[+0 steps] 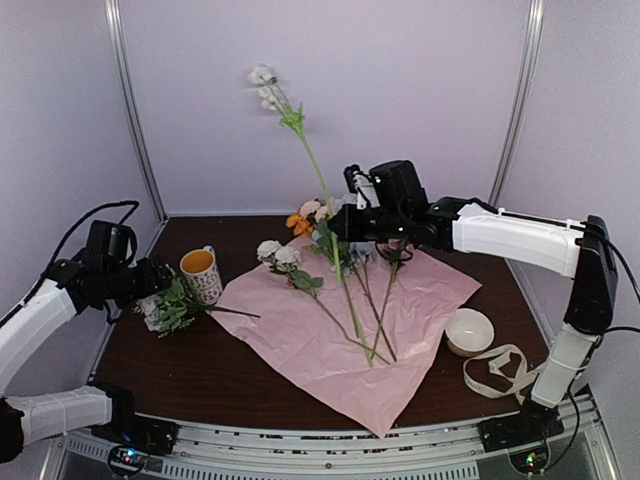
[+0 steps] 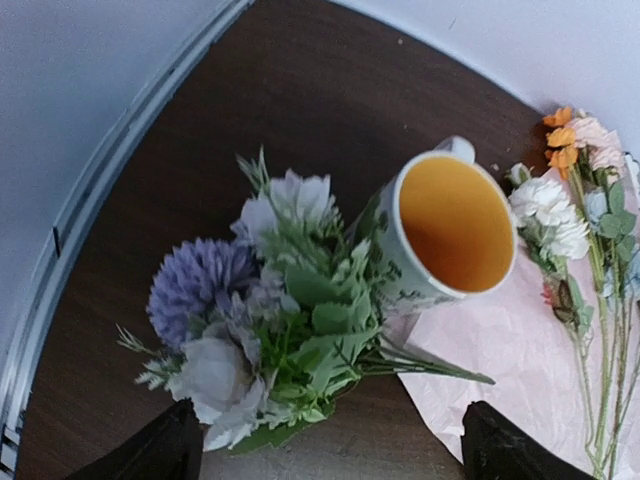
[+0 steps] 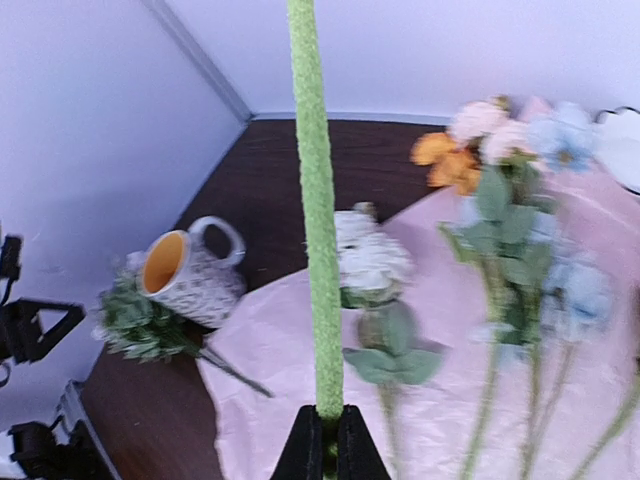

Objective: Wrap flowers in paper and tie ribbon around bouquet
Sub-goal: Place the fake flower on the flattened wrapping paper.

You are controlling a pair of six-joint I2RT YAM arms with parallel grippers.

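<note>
Dark table [image 1: 200,375], paper [image 1: 300,345] flat, right end effector [image 3: 322,428] holding flower stem [image 3: 312,200] upright

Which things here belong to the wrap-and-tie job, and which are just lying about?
Job:
- pink paper
- flowers lying on it
- long white-bloomed stem, clamped in the right gripper
- cream ribbon
- probably the purple-and-white bunch beside the paper

Lying about:
- mug
- white bowl

Paper [image 1: 300,345] pale pink; mug [image 2: 455,225] orange inside, outside perhaps leaf-printed; ribbon [image 1: 505,350] cream; table [image 1: 180,370] dark brown.
</note>
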